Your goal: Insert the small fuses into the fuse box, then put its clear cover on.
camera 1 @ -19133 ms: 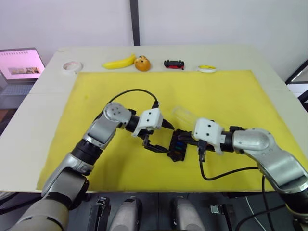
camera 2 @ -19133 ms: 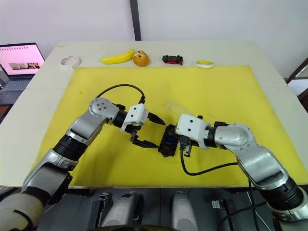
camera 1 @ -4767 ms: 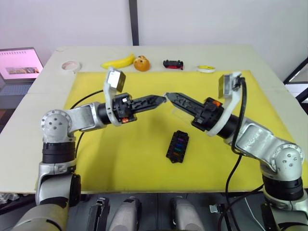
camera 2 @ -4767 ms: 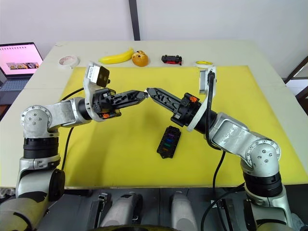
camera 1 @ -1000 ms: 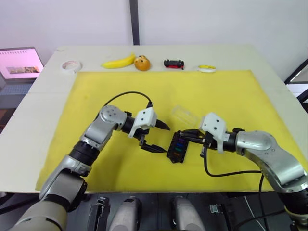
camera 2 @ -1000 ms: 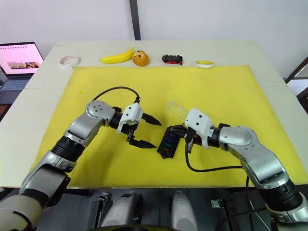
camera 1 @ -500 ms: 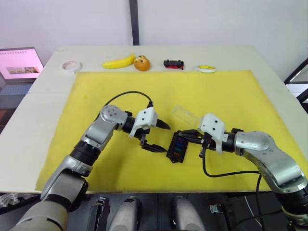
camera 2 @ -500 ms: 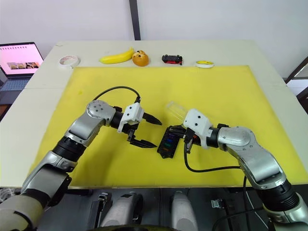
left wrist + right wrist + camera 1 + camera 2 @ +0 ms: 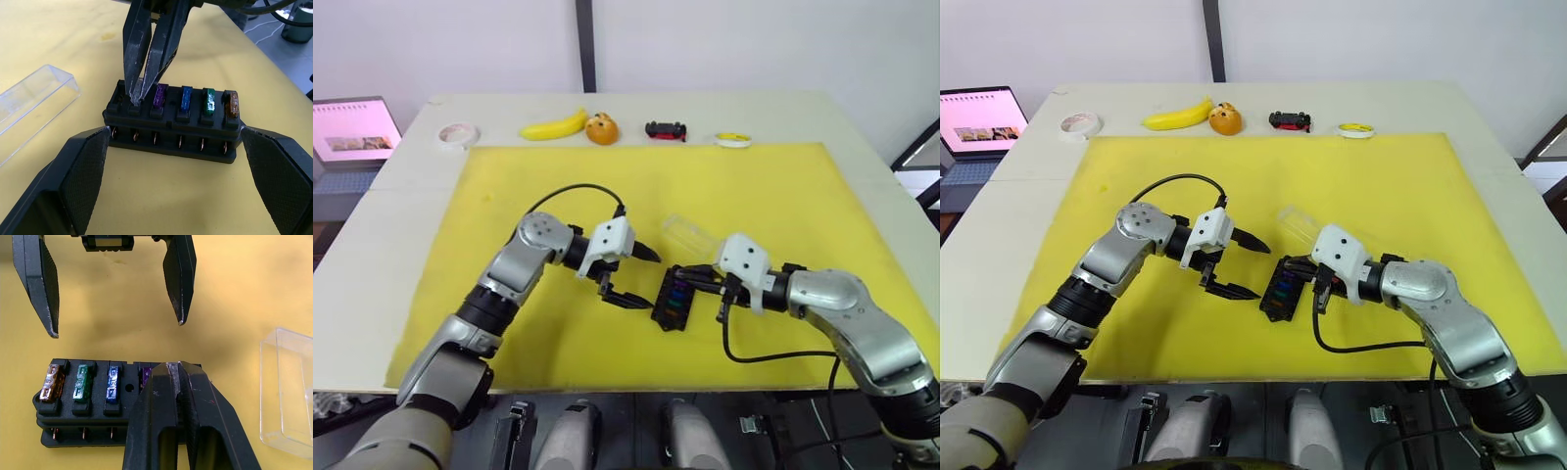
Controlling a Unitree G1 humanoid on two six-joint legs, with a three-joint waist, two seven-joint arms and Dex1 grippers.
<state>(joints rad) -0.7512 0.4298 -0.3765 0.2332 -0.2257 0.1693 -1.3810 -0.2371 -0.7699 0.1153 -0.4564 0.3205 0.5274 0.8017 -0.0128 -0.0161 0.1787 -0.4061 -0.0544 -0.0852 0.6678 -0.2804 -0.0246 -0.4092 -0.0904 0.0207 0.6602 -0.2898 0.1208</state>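
1. The fuse box (image 9: 674, 299) lies on the yellow mat (image 9: 509, 196) at the near middle of the counter (image 9: 401, 176), where it lay a second ago.
2. The right pincer (image 9: 142, 90), fingers pressed together on a small grey fuse (image 9: 138, 90), touches down at a slot near one end of the box; over the last second the right arm has edged slightly closer to the box.
3. Purple (image 9: 160, 94), blue (image 9: 186, 97), green (image 9: 209, 99) and orange (image 9: 233, 102) fuses already stand in one row of slots.
4. The left pincer (image 9: 634, 277) hangs spread wide just beside the box, not touching it, its pose nearly unchanged from half a second ago.
5. The clear cover (image 9: 690, 236) rests on the mat just behind the box, unmoved.
6. Along the far edge of the counter sit a tape roll (image 9: 458, 134), a banana (image 9: 554, 126), a small orange object (image 9: 602, 128), a toy car (image 9: 667, 129) and a yellow roll (image 9: 735, 140).
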